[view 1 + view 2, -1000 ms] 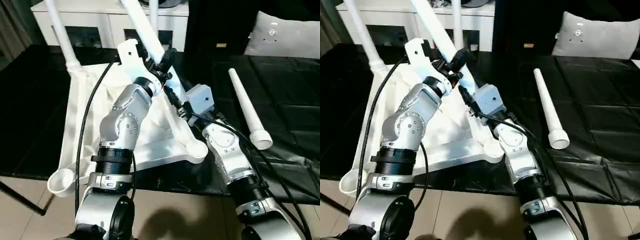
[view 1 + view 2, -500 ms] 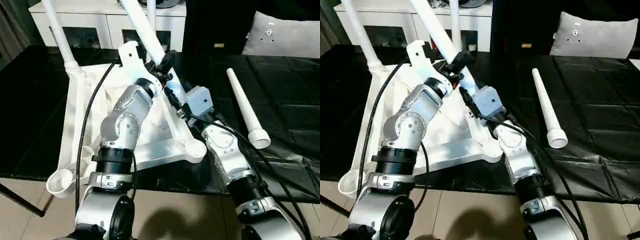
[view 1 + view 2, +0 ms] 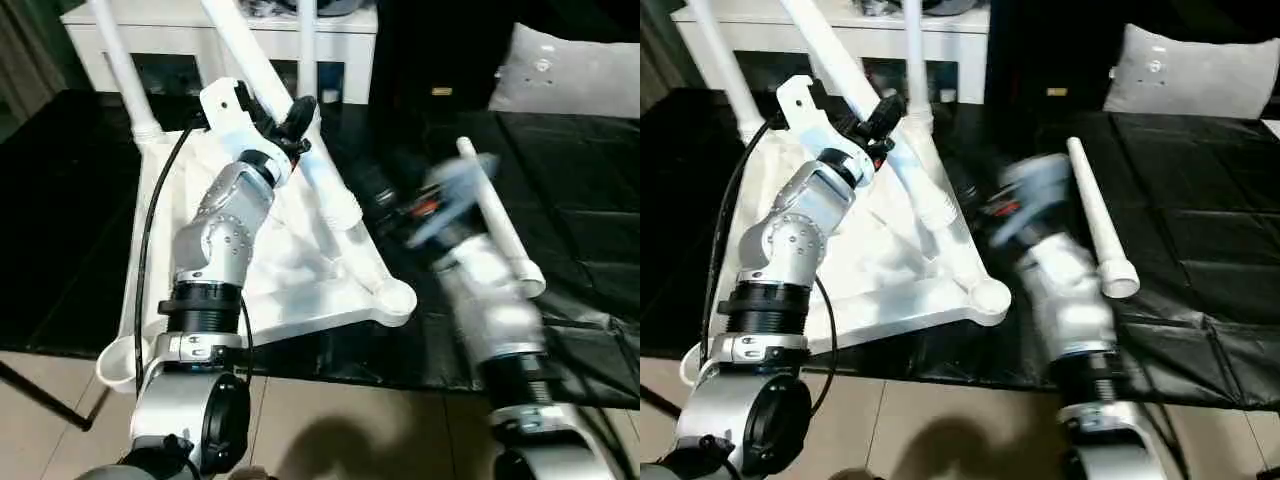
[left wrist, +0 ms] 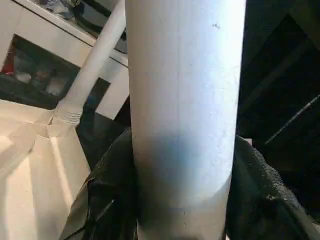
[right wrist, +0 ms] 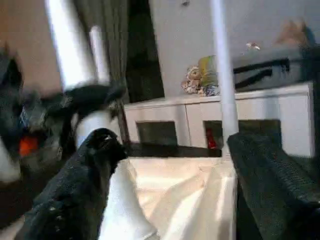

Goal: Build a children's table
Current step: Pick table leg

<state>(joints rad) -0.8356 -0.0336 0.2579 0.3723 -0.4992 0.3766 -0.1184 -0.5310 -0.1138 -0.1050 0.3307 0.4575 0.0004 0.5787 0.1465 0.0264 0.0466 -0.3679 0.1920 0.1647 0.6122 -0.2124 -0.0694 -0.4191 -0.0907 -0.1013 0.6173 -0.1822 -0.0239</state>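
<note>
Two silver, rounded forearms with ribbed black collars are being shown, a black cable being run along the left arm (image 3: 215,250), a white wrist bracket and black textured fingers (image 5: 80,175) being carried at the ends.

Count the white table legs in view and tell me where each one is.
4. One stands in the tabletop's far-left corner, one in its far-right corner, one slants in the left gripper, tip over the tabletop, and one lies loose on the black cloth. None seems hidden.
</note>
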